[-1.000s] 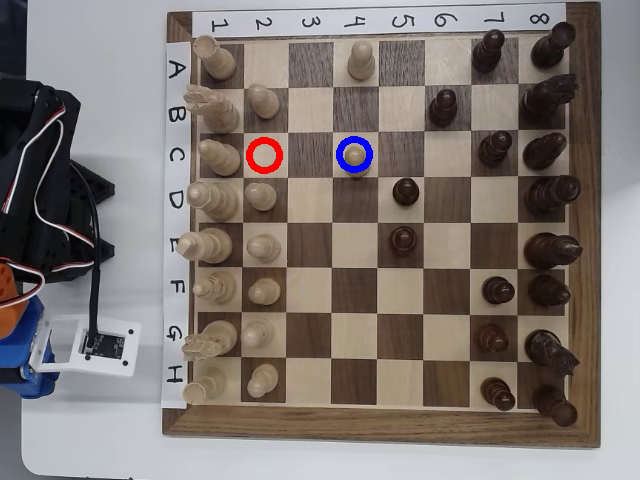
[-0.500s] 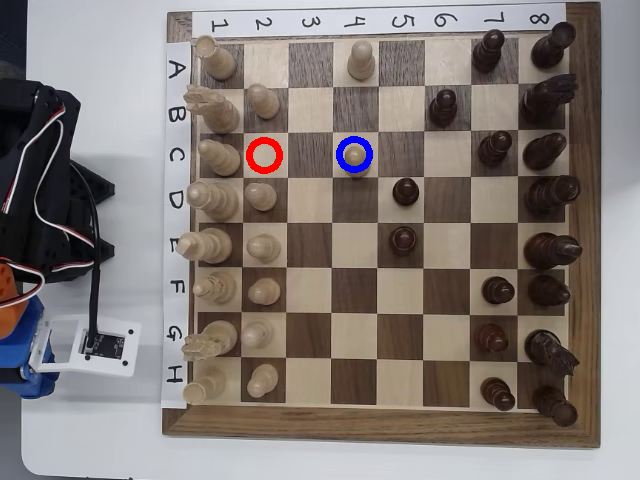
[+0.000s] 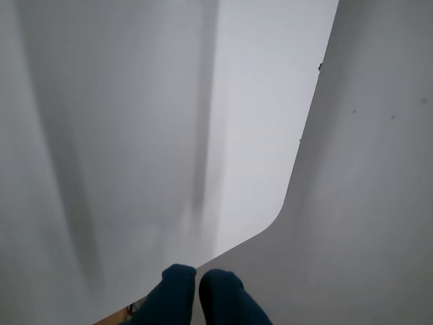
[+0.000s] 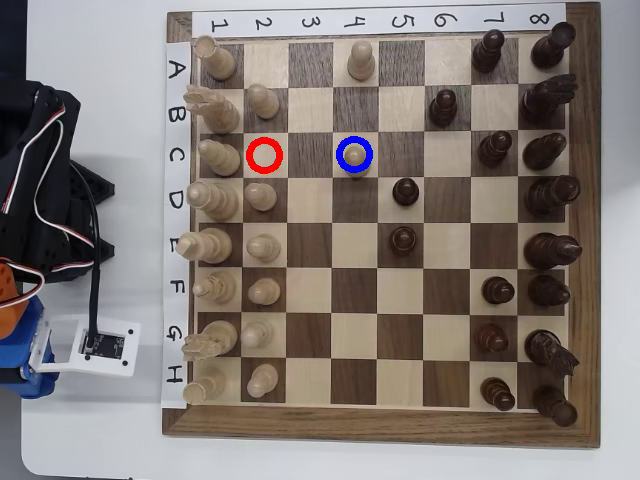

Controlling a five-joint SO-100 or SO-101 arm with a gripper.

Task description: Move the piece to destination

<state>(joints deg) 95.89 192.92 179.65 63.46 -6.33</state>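
White surface [image 4: 100, 420] carries a wooden chessboard [image 4: 385, 428] that fills most of the overhead view, its rows lettered A to H down the left edge and columns numbered 1 to 8 along the top. Pale pieces stand along the board's left edge, dark ones along the right. The piece [image 4: 355, 156] — a short cream pawn — stands on the destination [image 4: 355, 172], the light square at C4, inside the blue ring [image 4: 355, 141]. A red ring [image 4: 265, 154] marks the bare square at C2, two columns left. The arm [image 4: 40, 200] sits folded off the board's left edge, black with loose wires, blue parts near the surface's lower-left corner. In the wrist view the blue fingers [image 3: 177, 284] are pressed together, empty — tips over the rounded corner of the surface.
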